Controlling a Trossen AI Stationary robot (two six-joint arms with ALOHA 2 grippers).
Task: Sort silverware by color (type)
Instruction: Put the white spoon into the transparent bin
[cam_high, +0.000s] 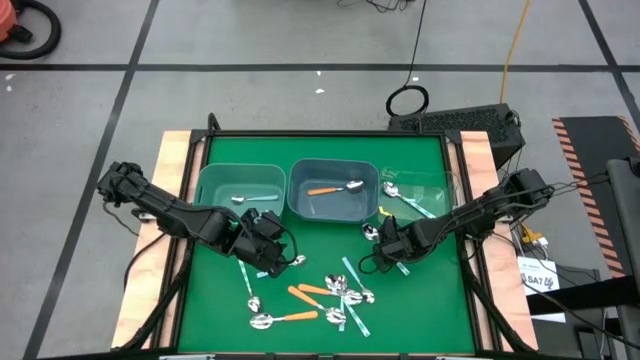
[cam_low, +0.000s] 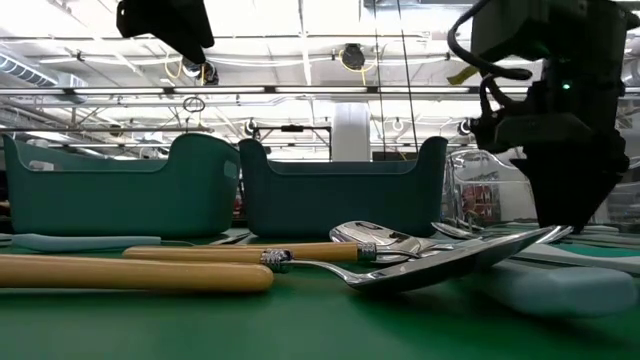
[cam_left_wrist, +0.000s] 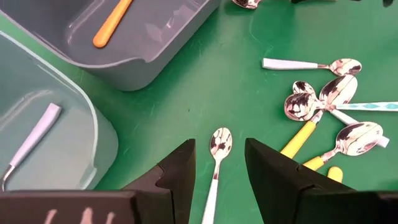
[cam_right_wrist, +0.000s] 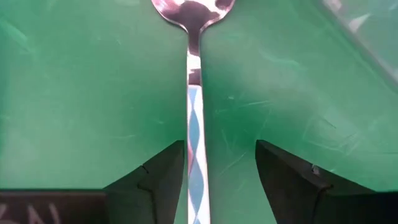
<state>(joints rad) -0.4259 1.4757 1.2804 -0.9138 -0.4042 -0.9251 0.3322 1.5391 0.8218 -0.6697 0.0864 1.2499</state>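
We see the right gripper (cam_right_wrist: 214, 180) down at the mat (cam_high: 420, 320) near its right edge, fingers apart, straddling a blue-patterned spoon (cam_right_wrist: 194, 124), not clamped yet. Left gripper (cam_left_wrist: 219, 177) hovers near the left edge, fingers partly apart over a pale-handled spoon (cam_left_wrist: 216, 158), holding nothing. Loose spoons (cam_high: 325, 298) lie toward the front edge; orange spoon (cam_high: 335, 188) in the middle bin (cam_high: 300, 195).
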